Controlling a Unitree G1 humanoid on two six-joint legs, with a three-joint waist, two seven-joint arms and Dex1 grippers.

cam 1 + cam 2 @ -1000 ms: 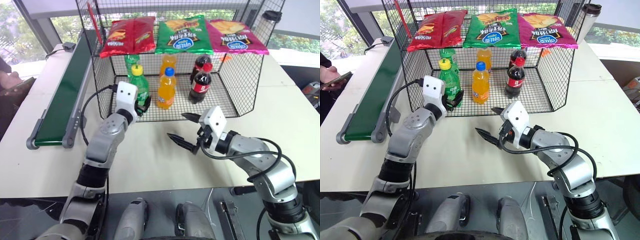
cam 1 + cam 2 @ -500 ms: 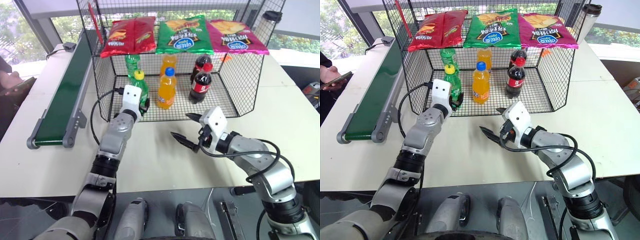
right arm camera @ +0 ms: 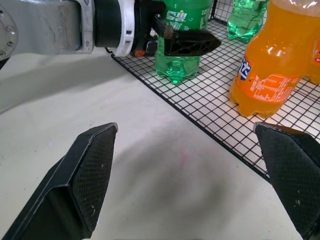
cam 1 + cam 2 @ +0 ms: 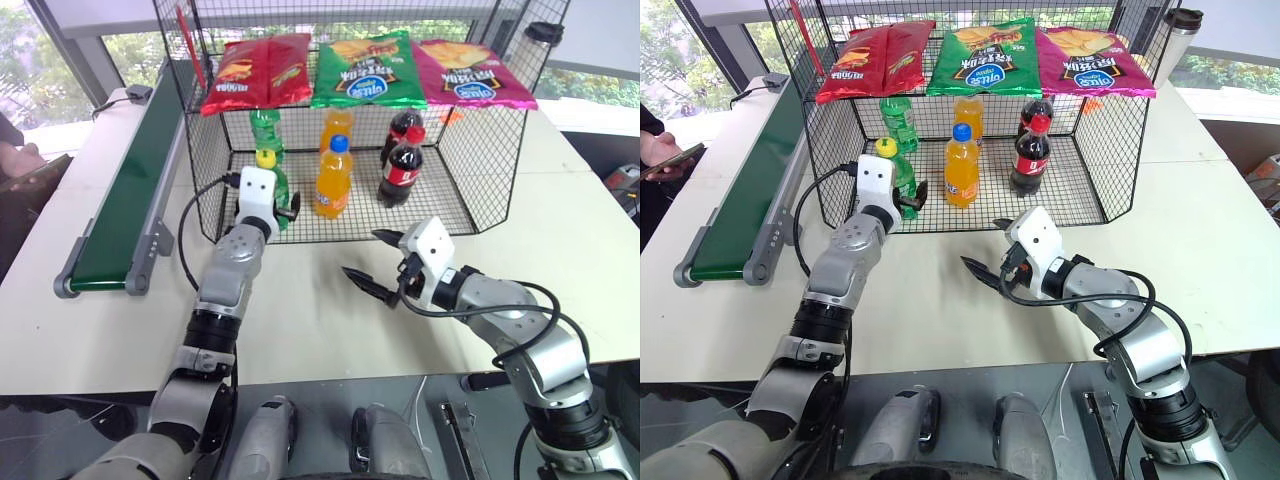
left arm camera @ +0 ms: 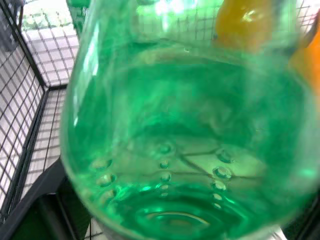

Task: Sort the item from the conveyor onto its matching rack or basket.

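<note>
left tool (image 3: 172, 42) spread around the green bottle (image 3: 179, 62) standing in the cage (image 4: 470, 150); right tool (image 4: 370, 262) spread.

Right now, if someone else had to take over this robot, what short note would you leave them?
Left gripper: jaws just opened, one on each side of the yellow-capped green bottle.
Right gripper: jaws open, empty, hovering over the table in front of the cage.
The bottle stands upright on the floor of the black wire cage, near its front edge, ahead of another green bottle and beside the orange bottle.
The green conveyor belt carries nothing.
Done: bottle placed.
Left: draw the left arm back without tipping it.
</note>
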